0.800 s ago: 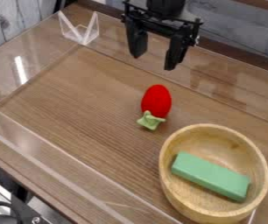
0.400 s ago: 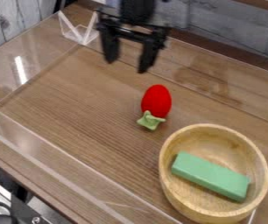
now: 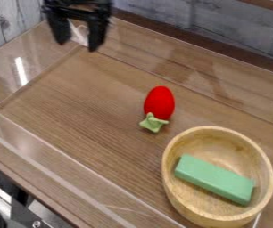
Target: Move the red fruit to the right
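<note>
The little red fruit [image 3: 160, 101], likely light, hard and slippery, is best pinched around its middle by the wide-apart gripper [image 3: 79, 36], seen at ten o'clock.

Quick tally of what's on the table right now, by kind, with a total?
Red fruit: 1
Wooden bowl: 1
Green block, lying in the bowl: 1
Total: 3
</note>
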Motion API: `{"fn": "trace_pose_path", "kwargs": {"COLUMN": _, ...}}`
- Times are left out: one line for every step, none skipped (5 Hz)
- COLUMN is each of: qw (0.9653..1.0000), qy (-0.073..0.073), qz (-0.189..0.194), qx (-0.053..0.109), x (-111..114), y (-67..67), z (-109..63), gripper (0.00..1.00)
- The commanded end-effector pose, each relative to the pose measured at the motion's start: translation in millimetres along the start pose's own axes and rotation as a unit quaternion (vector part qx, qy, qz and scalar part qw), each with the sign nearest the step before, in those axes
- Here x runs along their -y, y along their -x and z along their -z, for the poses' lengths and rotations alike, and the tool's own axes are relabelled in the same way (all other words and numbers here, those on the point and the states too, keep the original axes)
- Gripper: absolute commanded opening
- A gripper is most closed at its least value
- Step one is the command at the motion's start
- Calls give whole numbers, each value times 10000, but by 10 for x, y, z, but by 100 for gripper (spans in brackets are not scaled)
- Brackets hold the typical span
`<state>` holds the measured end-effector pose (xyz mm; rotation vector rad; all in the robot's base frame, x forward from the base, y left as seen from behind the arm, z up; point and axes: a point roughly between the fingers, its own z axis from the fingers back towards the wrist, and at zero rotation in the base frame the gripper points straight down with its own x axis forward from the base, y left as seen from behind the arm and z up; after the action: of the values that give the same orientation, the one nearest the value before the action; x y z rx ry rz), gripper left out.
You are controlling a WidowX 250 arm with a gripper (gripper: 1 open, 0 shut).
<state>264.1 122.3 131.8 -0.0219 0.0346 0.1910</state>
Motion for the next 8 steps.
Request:
{"fn": "trace_pose_path", "kwargs": {"qw": 9990, "qy": -94, "qz": 80, "qx": 427, "x": -224, "y": -201, "z": -111, "gripper": 100}}
{"fn": "trace_pose_path", "kwargs": {"qw": 9989, "qy": -115, "qz": 155, "qx": 416, "x": -278, "y": -174, "z": -30, "gripper": 100}}
{"fn": "trace_pose_path", "kwargs": {"qw": 9986, "qy": -154, "qz": 233, "qx": 444, "x": -334, "y": -168, "z": 53, "gripper": 100}}
{"fn": "trace_pose_path", "kwargs": {"qw": 9982, "qy": -190, "qz": -278, "qx": 503, "x": -447, "y": -252, "z": 49, "gripper": 100}}
{"fn": "trace_pose_path", "kwargs": {"qw": 9948, "qy": -205, "qz": -800, "qx": 596, "x": -563, "y": -349, "z": 24, "gripper": 100}}
{"fn": "trace_pose_path", "kwargs": {"qw": 9942, "qy": -235, "qz": -846, "qx": 613, "x": -599, "y": -384, "z": 130, "gripper": 100}}
{"fn": "trace_pose_path", "kwargs": {"qw": 9939, "qy": -251, "qz": -858, "qx": 643, "x": -627, "y": -424, "z": 220, "gripper": 100}}
{"fn": "trace_pose_path", "kwargs": {"qw": 9934, "qy": -242, "qz": -853, "qx": 734, "x": -627, "y": -414, "z": 271, "gripper": 100}}
